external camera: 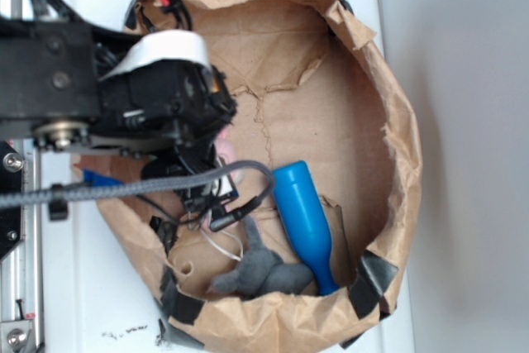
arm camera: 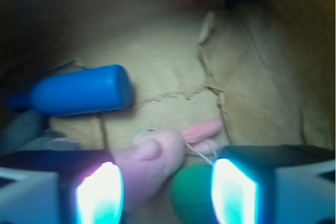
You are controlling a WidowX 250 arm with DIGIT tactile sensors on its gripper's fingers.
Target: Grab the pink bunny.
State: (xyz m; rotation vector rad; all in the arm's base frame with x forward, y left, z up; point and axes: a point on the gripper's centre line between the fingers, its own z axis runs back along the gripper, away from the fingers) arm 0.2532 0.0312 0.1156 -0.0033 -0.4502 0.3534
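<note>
Gripper spread wide over plush rabbit in paper-lined bin

Fingers of the black robot gripper (arm camera: 167,192) are standing apart, gripping nothing, as the small pale-pink plush bunny (arm camera: 157,153) is lying between them on the crumpled brown paper lining (external camera: 314,113). A green ball (arm camera: 191,192) is touching it, while a blue plastic bottle (arm camera: 79,98) and grey plush animal (external camera: 256,270) are lying nearby
</note>
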